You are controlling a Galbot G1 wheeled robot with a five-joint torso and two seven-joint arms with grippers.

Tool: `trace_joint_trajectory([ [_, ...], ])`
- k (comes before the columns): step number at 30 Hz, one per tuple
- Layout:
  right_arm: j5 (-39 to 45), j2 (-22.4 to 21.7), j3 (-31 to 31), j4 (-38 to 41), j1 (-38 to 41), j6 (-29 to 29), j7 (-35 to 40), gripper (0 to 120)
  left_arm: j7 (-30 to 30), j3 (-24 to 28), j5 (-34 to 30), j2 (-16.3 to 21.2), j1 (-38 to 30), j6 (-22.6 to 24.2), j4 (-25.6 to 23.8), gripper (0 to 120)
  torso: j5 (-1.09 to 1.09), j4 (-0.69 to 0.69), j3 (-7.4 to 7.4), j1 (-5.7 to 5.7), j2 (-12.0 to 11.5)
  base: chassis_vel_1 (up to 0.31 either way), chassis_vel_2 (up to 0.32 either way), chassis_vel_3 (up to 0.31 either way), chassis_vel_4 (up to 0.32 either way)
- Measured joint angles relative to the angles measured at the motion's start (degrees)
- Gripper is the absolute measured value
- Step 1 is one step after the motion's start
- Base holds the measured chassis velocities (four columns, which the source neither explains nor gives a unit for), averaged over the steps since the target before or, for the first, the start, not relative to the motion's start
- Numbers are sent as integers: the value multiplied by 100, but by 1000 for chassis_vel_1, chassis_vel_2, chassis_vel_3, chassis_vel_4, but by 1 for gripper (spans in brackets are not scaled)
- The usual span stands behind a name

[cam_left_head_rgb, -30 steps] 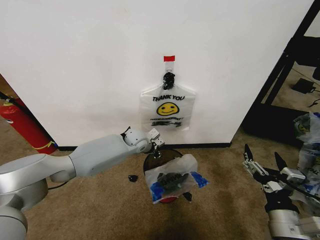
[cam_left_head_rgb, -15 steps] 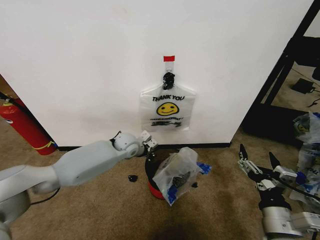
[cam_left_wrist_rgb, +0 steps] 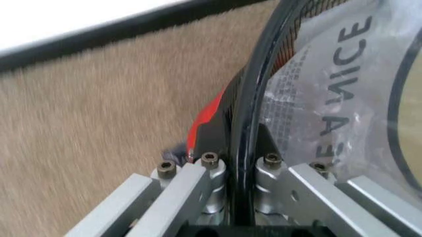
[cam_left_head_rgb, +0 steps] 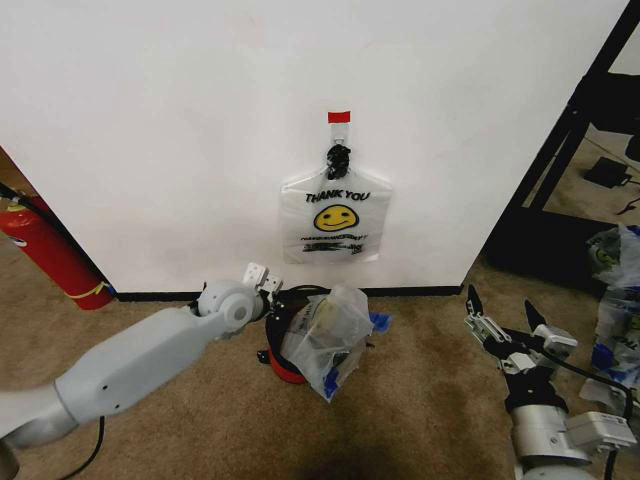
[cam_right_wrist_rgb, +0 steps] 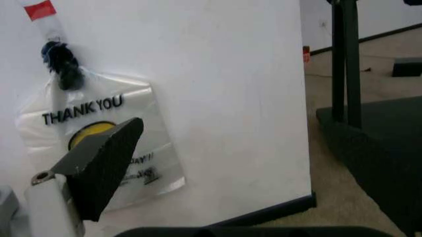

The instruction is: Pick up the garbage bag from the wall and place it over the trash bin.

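I'm keeping my left gripper [cam_left_wrist_rgb: 238, 195] clenched on the small dark round trash bin's [cam_left_head_rgb: 283, 350] rim, pulling it left with the crumpled translucent garbage bag [cam_left_head_rgb: 326, 338] on it, right gripper [cam_left_head_rgb: 498, 322] spread idle.

Tan carpet [cam_left_head_rgb: 420, 400] underfoot, black baseboard [cam_left_head_rgb: 420, 291] along it — a red fire extinguisher [cam_left_head_rgb: 45, 255] (far left), black shelving [cam_left_head_rgb: 580, 140] right.

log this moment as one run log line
left gripper: shut on rim of tilted dark round trash bin | crumpled translucent white garbage bag: draped over bin | right gripper: open, idle above carpet
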Motion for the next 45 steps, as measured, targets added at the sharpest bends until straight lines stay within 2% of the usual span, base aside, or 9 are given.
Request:
trace_joint_trajectory([
  [2,0,-6,-20,-2,2,-13,11,100,-220,-136,-144,-34,122,0,-48,0,1,-1,0,0,0,0,0,0,0],
  [6,-79,-38,-143,-47,20,-47,38,100,-1108,-890,-825,-212,734,-1,-364,0,0,-1,0,0,0,0,0,0,0],
  [14,-184,-87,-268,-61,-11,-88,75,100,-1286,-1991,-836,-413,1607,-5,-601,0,0,0,0,0,0,0,0,0,0],
  [29,-401,-86,-435,-30,-147,-103,108,100,-1182,-2472,-265,-835,2310,-9,-577,0,0,-2,0,0,0,0,0,0,0],
  [36,-446,-59,-479,-2,-178,-86,100,100,-1096,-2601,-197,-797,2411,-7,-753,0,0,-1,0,0,0,0,0,0,0],
  [39,-468,-39,-513,-5,-182,-75,97,100,-1077,-2606,-179,-747,2384,-7,-793,11,-1,-1,0,0,0,0,0,0,0],
  [41,-470,-36,-522,-5,-183,-75,98,100,-1079,-2607,-178,-731,2371,-7,-805,13,0,-1,0,0,0,0,0,0,0],
  [42,-479,-33,-537,-5,-180,-73,97,100,-1081,-2608,-195,-692,2341,-7,-842,22,2,0,0,0,0,0,0,0,0],
  [45,-481,-33,-542,-9,-170,-73,97,100,-1081,-2578,-207,-677,2328,-7,-867,33,0,0,0,0,0,0,0,0,0],
])
